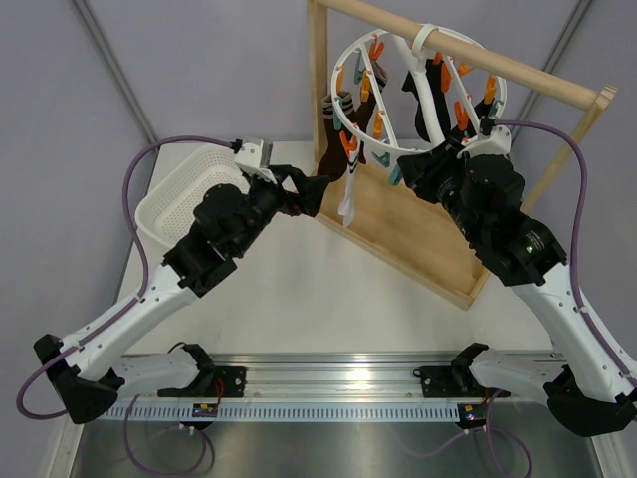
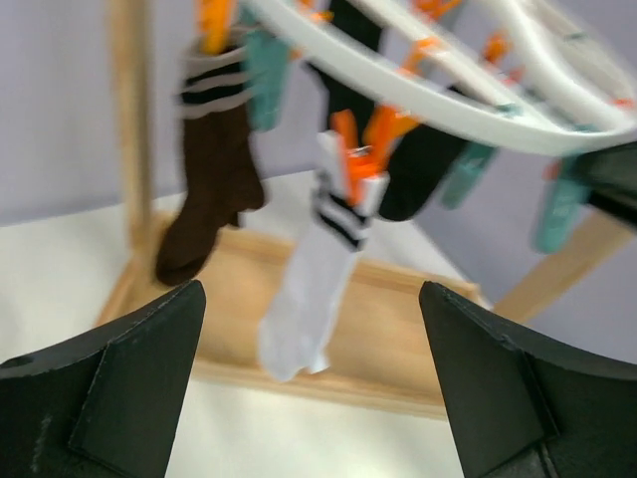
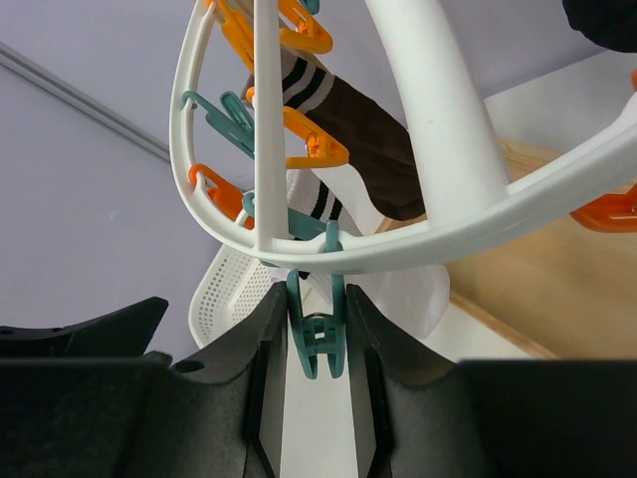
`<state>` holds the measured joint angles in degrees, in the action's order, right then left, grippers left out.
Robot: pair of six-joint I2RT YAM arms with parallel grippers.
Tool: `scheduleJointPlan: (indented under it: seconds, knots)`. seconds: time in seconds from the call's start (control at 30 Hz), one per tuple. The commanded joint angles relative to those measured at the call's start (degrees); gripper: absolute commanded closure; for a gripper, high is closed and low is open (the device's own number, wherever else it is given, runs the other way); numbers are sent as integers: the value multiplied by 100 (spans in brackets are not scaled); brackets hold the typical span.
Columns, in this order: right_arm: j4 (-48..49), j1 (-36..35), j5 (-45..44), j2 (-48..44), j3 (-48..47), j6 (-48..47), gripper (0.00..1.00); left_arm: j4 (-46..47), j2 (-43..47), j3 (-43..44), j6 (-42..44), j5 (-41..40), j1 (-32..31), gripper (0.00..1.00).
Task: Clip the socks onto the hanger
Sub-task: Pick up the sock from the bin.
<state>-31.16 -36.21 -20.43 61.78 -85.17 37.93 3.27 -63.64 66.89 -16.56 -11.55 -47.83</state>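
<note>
Looking down from the top camera, you see the round white plastic hanger with orange and teal clips (image 1: 428,40) hooked over the top rail of the wooden frame stand (image 1: 418,234), which stands on the white table (image 1: 299,289). Only this view shows both arms: your left gripper (image 1: 307,192) is just left of the hanger, and your right gripper (image 1: 406,167) is up at its near rim.

The left wrist camera shows the socks clearly. A dark brown sock with a striped cuff (image 2: 209,179), a white sock with black stripes (image 2: 309,289) and a plain black sock (image 2: 418,164) all hang below the ring. The left jaws stand wide apart, holding nothing.

The right wrist camera alone shows the right jaws pressed on both sides of one teal clip (image 3: 318,339) under the hanger's rim.

The white mesh plastic basket (image 1: 184,189) sits on the table at the left. The left arm covers part of it, and you cannot tell what lies inside.
</note>
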Motion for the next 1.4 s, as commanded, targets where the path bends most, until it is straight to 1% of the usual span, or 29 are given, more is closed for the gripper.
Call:
scheduleJointPlan:
  seconds: [0.0,0.07,0.1,0.17,0.2,0.27,0.3,0.33,0.37,0.47,0.53,0.57,0.63,0.67,0.77,0.8,0.83,0.9,1.0,1.07,1.13,1.17,1.3,1.37]
  knots:
    - [-347,17,-23,-26,26,522,100,-1195,220,61,30,-875,387,7]
    - [-304,8,73,-8,79,618,100,-1696,229,52,-31,-937,625,7]
    - [-277,8,109,-8,166,636,100,-1846,220,34,-101,-945,905,7]
    - [-198,8,153,-34,237,671,100,-2284,150,17,-216,-867,1213,7]
    - [-180,8,170,-43,298,672,100,-2417,132,-1,-303,-779,1554,6]
    - [-128,8,223,-61,334,645,100,-2751,-8,17,-409,-533,1916,5]
    - [-110,8,241,-69,351,637,100,-2840,-69,25,-462,-437,2257,4]
    - [-84,8,258,-61,352,619,100,-2936,-148,69,-497,-357,2435,4]
    - [-75,8,328,-69,352,601,100,-3129,-323,104,-515,-191,2611,3]
    - [-13,8,399,-61,404,549,100,-3516,-868,315,-507,-76,3383,1]
    - [31,8,425,-78,448,487,100,-3727,-1141,525,-463,56,3639,1]
    - [31,8,434,-87,448,470,100,-3772,-1473,614,-384,30,3737,1]
    - [66,8,495,-96,466,417,100,-3938,-1852,798,-322,56,4027,1]
    - [83,8,522,-105,474,417,100,-4017,-2211,1008,-304,57,4219,1]
    - [101,8,584,-96,492,373,100,-4246,-2758,1308,-426,118,4492,3]
    - [110,8,601,-113,527,364,100,-4255,-3012,1404,-488,162,4667,5]
    - [127,8,584,-140,545,347,100,-4203,-3101,1423,-550,292,4747,10]
    - [154,8,575,-149,589,320,100,-4124,-3303,1405,-717,364,4923,12]
    - [189,8,584,-184,615,294,100,-4036,-3506,1414,-805,338,5038,15]
    - [215,8,575,-210,633,267,100,-4088,-3778,1458,-823,364,5099,20]
    - [242,8,575,-219,659,250,100,-4097,-4015,1467,-849,416,5179,22]
    - [259,8,575,-219,668,232,100,-4071,-4095,1467,-832,426,5205,25]
    - [312,8,583,-219,738,223,100,-4071,-4455,1528,-797,347,5214,27]
    - [338,8,619,-210,747,215,100,-4167,-4700,1668,-779,303,5223,30]
